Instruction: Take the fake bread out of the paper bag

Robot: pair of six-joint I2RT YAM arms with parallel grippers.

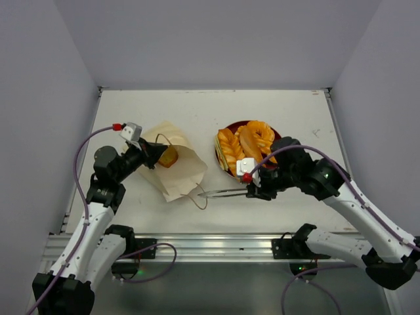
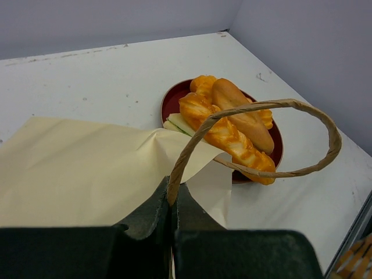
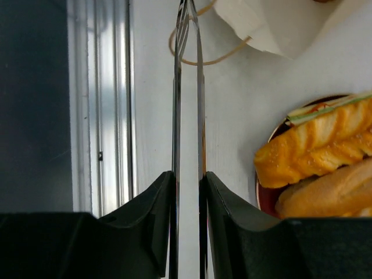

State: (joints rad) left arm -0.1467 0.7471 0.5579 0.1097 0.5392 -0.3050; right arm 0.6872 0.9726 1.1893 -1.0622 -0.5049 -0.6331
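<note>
- Top external view: the paper bag (image 1: 180, 174) lay on its side left of the red plate (image 2: 173, 102). One orange piece of fake bread (image 1: 168, 157) sat inside its mouth, and the other pieces were heaped on the plate.
- Left gripper (image 2: 172, 203): clamped on the bag's loop handle (image 2: 325, 125), on the side away from the plate.
- Right gripper (image 3: 189, 180): clenched on metal tongs (image 3: 176, 104). The blades were nearly together with nothing between them, and the tips lay between plate and bag.
- Handling, judged: the bread looked rigid, light and glossy, so likely slippery and best pinched across its middle. The bag was thin and would crumple.

Overhead; wrist views close, seemingly low
</note>
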